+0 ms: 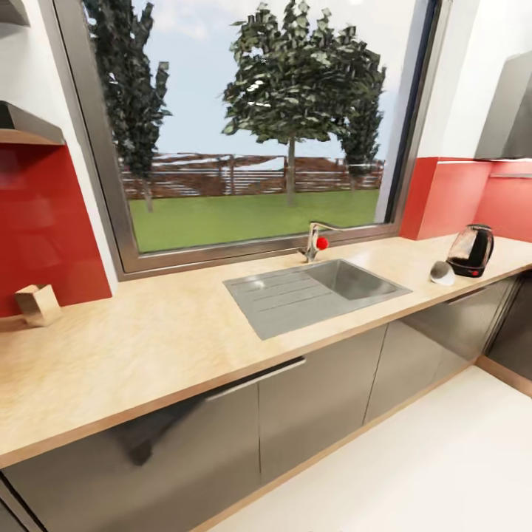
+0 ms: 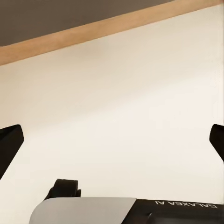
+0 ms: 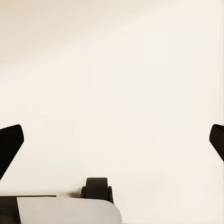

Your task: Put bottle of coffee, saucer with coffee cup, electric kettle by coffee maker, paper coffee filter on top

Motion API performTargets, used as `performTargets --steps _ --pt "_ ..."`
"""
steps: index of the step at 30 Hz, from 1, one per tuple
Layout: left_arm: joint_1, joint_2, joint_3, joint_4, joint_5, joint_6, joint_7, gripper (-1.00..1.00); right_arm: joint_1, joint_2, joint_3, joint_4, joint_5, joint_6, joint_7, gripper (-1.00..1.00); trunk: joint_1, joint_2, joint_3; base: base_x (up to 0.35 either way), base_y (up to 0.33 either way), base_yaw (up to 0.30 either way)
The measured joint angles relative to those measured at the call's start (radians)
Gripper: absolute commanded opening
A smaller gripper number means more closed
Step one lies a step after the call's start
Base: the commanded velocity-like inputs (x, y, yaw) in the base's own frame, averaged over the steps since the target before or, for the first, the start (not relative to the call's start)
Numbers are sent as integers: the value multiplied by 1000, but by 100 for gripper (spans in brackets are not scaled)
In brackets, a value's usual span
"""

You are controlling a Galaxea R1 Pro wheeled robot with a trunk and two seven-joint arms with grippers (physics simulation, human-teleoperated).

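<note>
Both arms hang toward the floor (image 2: 116,116), the left gripper (image 2: 112,140) and right gripper (image 3: 112,140) spread wide, holding nothing. The electric kettle (image 1: 471,250) stands at the far right of the surface (image 1: 148,347) – a tipped white piece, likely the paper coffee filter (image 1: 442,274), just beside it. Roll right along the cabinets, stop square to the kettle – then raise an arm

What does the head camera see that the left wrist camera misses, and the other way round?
Head view: the countertop with a sink, the kettle, a paper filter and a window. Left wrist view: the open left pincer hanging over the floor, with part of the robot's base below. Both show pale floor and the wooden strip under the cabinets.
</note>
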Motion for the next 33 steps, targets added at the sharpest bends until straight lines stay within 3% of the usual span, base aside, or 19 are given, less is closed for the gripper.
performTargets --steps 9,23,33 --pt "0 0 0 0 0 0 0 100 0 0 1 0 0 0 0 100 0 0 0 1 -310 -263" --pt "0 1 -1 0 0 0 0 100 0 1 2 0 0 0 0 100 0 0 0 2 -310 -48" --pt "0 1 0 0 1 0 0 100 0 1 2 0 0 0 0 100 0 0 0 92 -187 -221"
